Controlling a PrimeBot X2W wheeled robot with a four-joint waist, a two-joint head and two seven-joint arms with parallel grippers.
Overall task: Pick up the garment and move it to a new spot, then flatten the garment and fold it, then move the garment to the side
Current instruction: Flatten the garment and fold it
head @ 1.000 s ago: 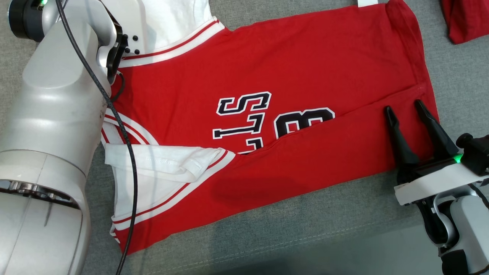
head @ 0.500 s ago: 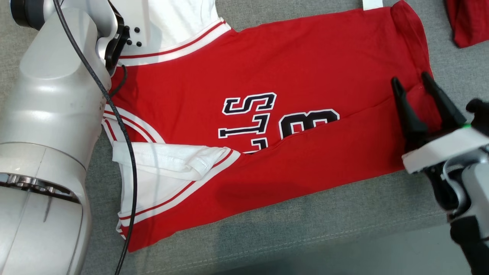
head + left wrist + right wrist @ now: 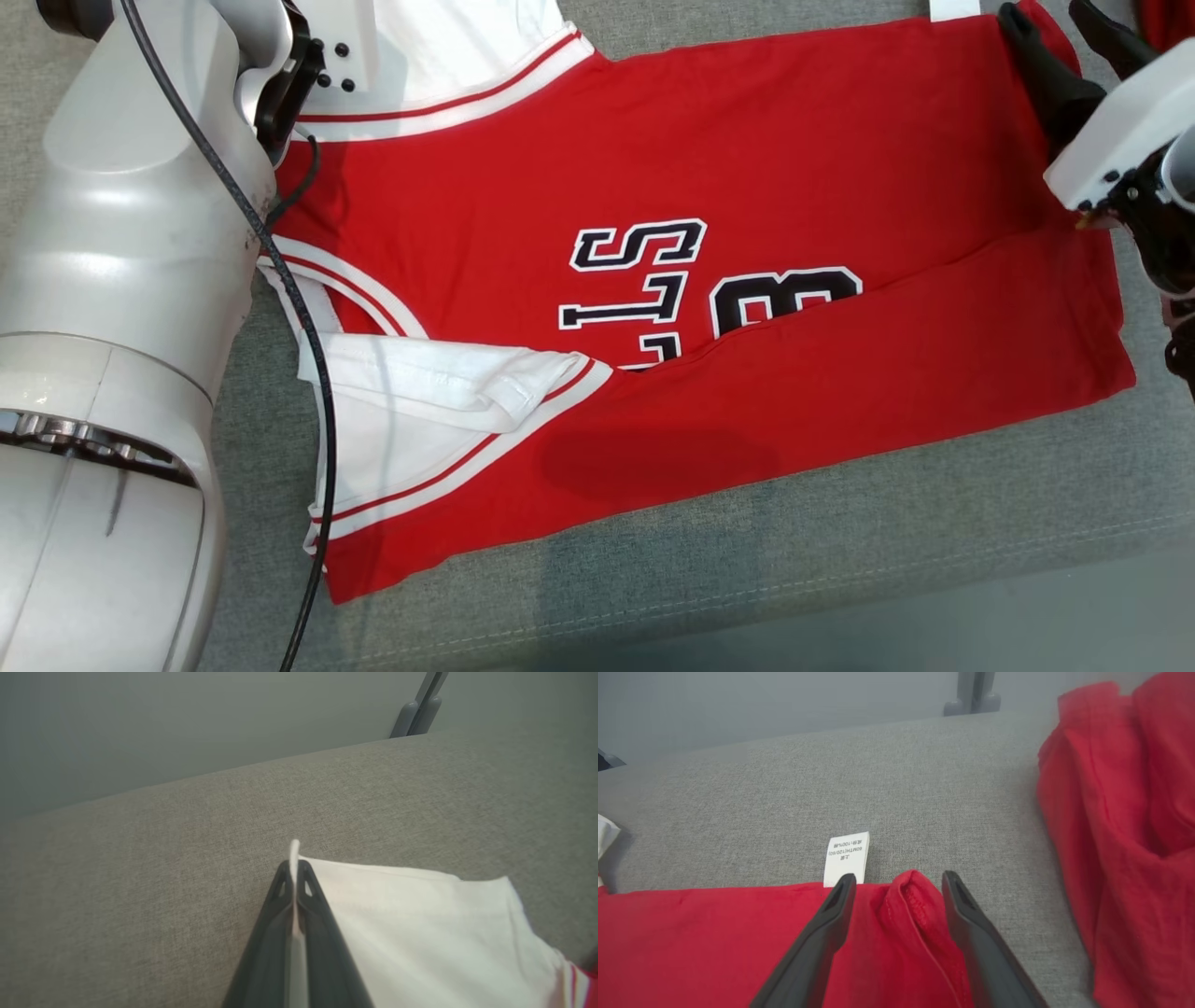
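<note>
The red shirt [image 3: 747, 168] lies on the grey couch [image 3: 747, 579] w/ my left claw [image 3: 293, 875] clamped on its white sleeve edge [image 3: 420, 914] & my right claw [image 3: 899, 882] wide apart, one finger each side of the far red corner [image 3: 915, 900], prob. so I can lift both ends & fold.

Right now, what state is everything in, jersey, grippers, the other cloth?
jersey: spread on the grey cushion, near edge folded over the lettering.
white sleeve: edge pinched.
left gripper: shut on the white sleeve.
right gripper: open, astride the jersey's rolled corner.
care label: lying flat.
second red cloth: bunched up.
</note>
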